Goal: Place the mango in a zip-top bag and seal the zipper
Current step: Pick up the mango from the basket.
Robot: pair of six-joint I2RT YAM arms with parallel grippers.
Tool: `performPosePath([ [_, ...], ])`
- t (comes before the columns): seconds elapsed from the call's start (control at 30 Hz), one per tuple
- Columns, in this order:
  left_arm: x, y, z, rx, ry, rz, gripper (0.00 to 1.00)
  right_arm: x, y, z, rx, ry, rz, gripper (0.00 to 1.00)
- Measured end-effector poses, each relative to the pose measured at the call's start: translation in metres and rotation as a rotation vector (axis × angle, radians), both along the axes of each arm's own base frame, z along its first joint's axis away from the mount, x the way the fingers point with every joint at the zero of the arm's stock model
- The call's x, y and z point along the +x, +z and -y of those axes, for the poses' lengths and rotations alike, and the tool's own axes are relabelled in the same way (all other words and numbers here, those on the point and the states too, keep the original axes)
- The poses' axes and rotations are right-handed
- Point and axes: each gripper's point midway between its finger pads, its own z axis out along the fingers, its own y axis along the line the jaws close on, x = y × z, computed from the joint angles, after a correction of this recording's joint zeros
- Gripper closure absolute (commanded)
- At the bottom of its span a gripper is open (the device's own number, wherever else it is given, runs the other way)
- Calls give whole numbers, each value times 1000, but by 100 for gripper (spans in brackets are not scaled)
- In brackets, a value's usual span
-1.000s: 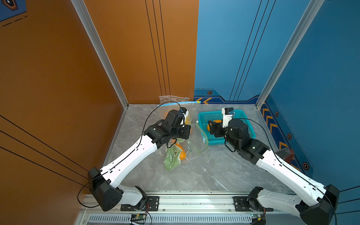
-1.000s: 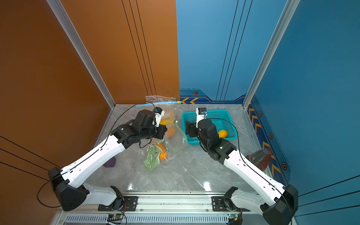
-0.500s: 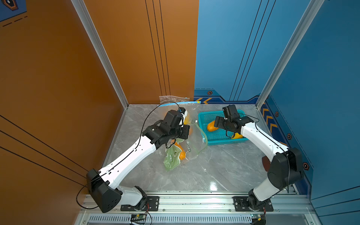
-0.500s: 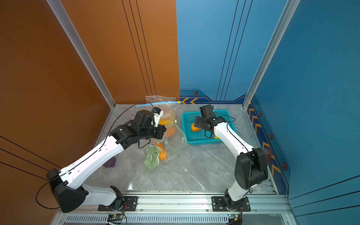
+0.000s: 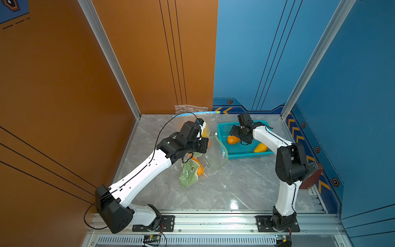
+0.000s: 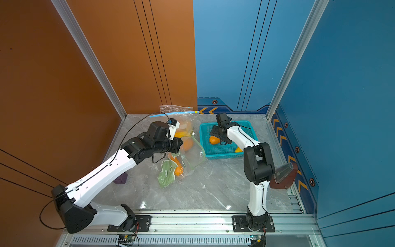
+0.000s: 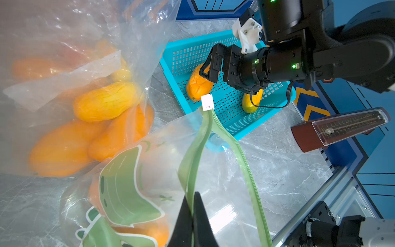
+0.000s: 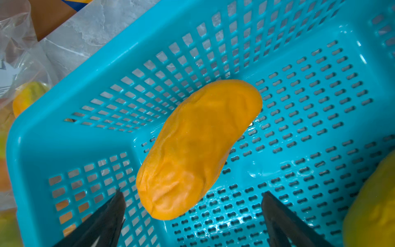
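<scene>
Jaws on my right gaped astride the wrinkled orange mango (image 8: 198, 149) lying lengthwise ahead; left jaws clenched the clear bag's green zipper strip (image 7: 189, 188).

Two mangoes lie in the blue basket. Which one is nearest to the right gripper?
The orange mango, lying directly before the open right gripper. The yellower mango lies farther off, toward the other side of the basket.
</scene>
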Motion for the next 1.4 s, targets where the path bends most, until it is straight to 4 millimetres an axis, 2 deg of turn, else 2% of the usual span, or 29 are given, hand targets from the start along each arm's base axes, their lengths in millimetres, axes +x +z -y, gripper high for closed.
performPosePath([
  [0.2, -1, -1, 1, -6, -1, -8, 100, 18, -4, 3, -5, -45, 10, 0],
  [0.37, -1, -1, 2, -10, -4, -9, 100, 27, -22, 3, -16, -54, -18, 0],
  [0.5, -2, -1, 2, -12, -7, -10, 100, 25, -39, 5, -31, -59, -53, 0],
  [0.83, -2, -4, 3, -16, -11, -16, 100, 21, -52, 10, -57, -68, -85, 1],
  [1.2, -2, -4, 4, -20, -12, -14, 100, 14, -68, 14, -64, -71, -117, 22],
  [1.33, -2, -4, 4, -20, -12, -14, 100, 10, -68, 15, -60, -69, -114, 33],
  [1.4, -2, -4, 4, -20, -12, -14, 100, 5, -68, 16, -55, -71, -113, 42],
])
